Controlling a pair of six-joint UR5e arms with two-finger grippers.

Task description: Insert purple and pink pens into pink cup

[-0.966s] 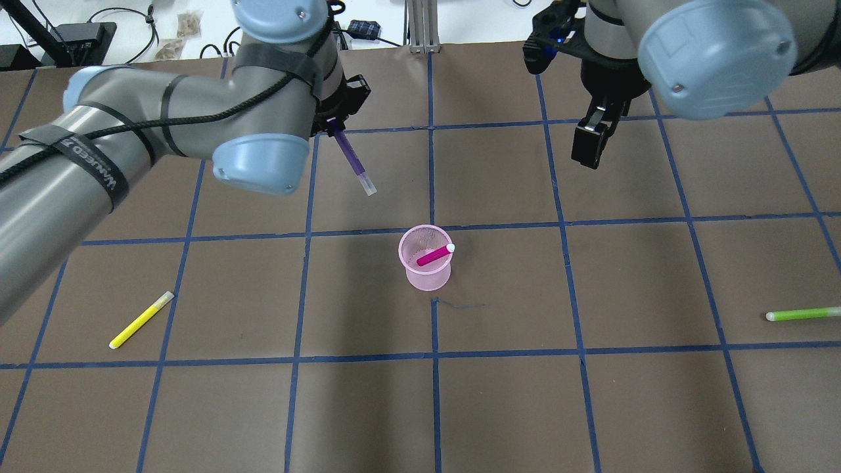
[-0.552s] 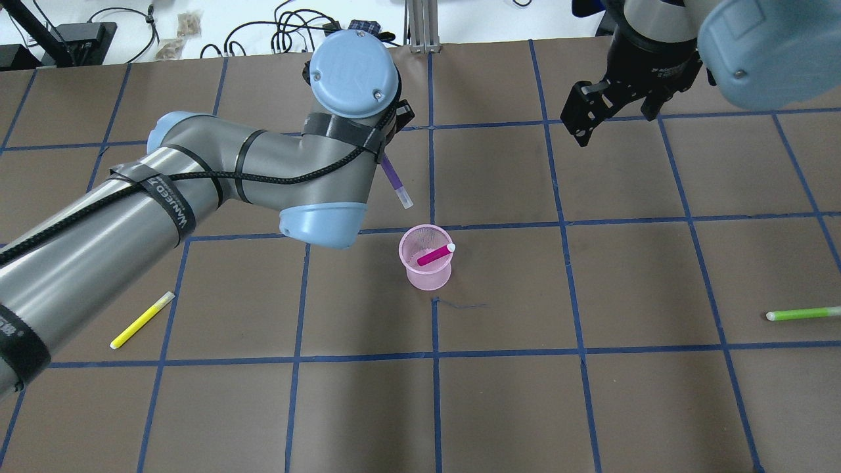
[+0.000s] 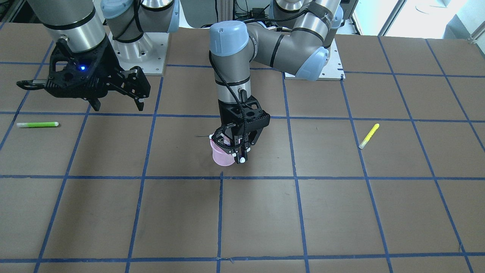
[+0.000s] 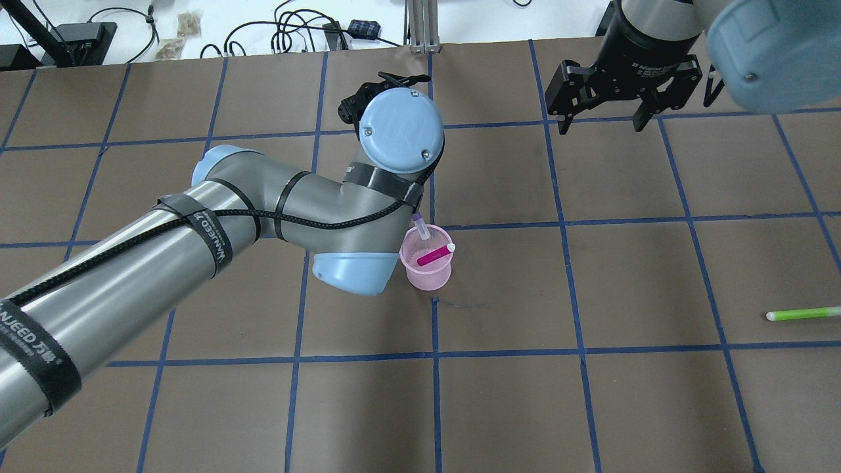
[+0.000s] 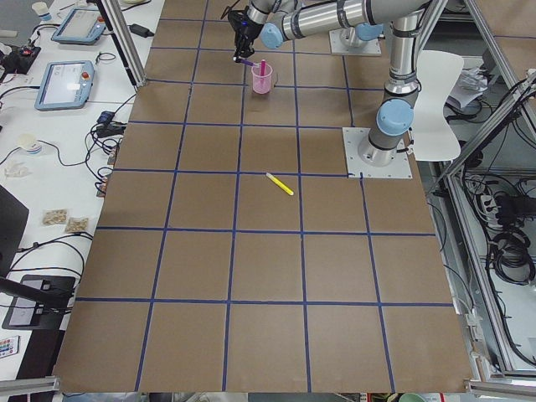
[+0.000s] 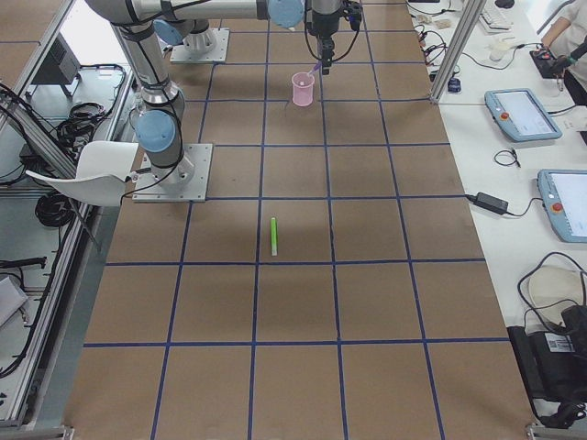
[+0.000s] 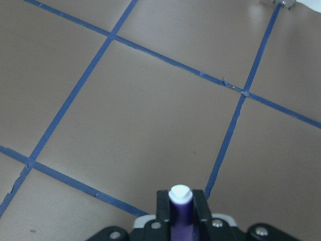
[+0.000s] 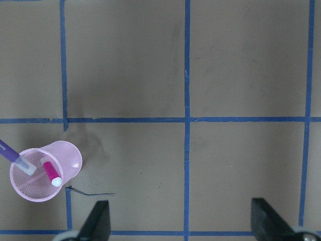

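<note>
Near the middle of the brown paper-covered table [image 4: 591, 394], just beside a crossing of the blue tape lines, stands the translucent pink cup [image 4: 428, 266], upright. The pink pen [image 4: 435, 255] lies slanted inside it, its white end propped at the rim on the side toward the robot's right. The left gripper [image 7: 180, 201] hangs over the far rim of the cup with its jaws clamped on the purple pen [image 8: 11, 154]; the left wrist view shows the pen's white end sticking up between the two black fingers [image 7: 161, 201]. From the right wrist view the purple pen slopes down at an angle, and its clear-capped lower end is already past the rim and inside the cup, next to the pink pen, though whether it touches the bottom cannot be told. The right gripper [image 4: 603, 118] hovers well apart from the cup, high over the far right part of the table, pointing down with its jaws spread wide and nothing between them. A yellow pen [image 3: 369, 135] lies flat on the robot's left side of the table, and a green pen [image 4: 803, 314] lies flat near the right edge; both are well away from the cup. A thin dark thread [image 4: 463, 305] lies on the paper just beside the cup's base.
</note>
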